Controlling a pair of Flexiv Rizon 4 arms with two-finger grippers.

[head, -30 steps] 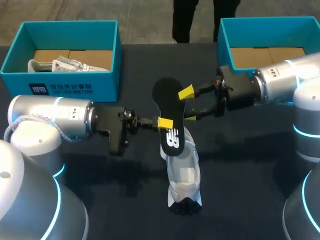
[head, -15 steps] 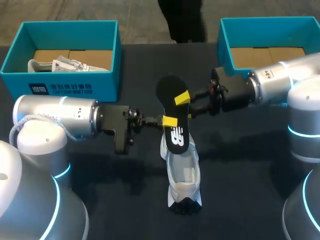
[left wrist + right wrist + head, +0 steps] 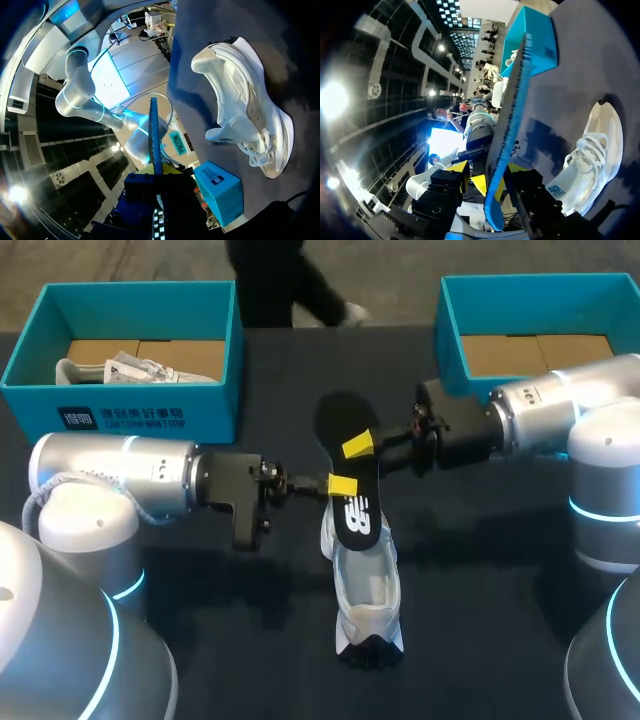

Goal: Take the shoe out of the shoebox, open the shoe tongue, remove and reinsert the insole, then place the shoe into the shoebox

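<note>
- While the insole [image 3: 352, 480] hung in the air above the table [image 3: 200, 640], both grippers were clamped on it, one from each side.
- Left gripper [image 3: 343, 485]: its fingers were closed on the insole's left edge (the left wrist view showed the insole edge-on between the yellow tips).
- Right gripper [image 3: 360, 446]: its fingers were closed on the insole's right edge, nearer the end farther from the shoe [image 3: 366, 590].
- Insole: black top face with a white mark, blue underside. In the head view its near end overlapped the shoe.
- Shoe: white, resting sole-down on the table under the insole, outside both boxes.
- Left shoebox [image 3: 120, 405]: teal, at the far left of the table, holding a second white shoe [image 3: 130, 368].
- Right shoebox [image 3: 450, 330]: teal, at the far right, behind the right arm.
</note>
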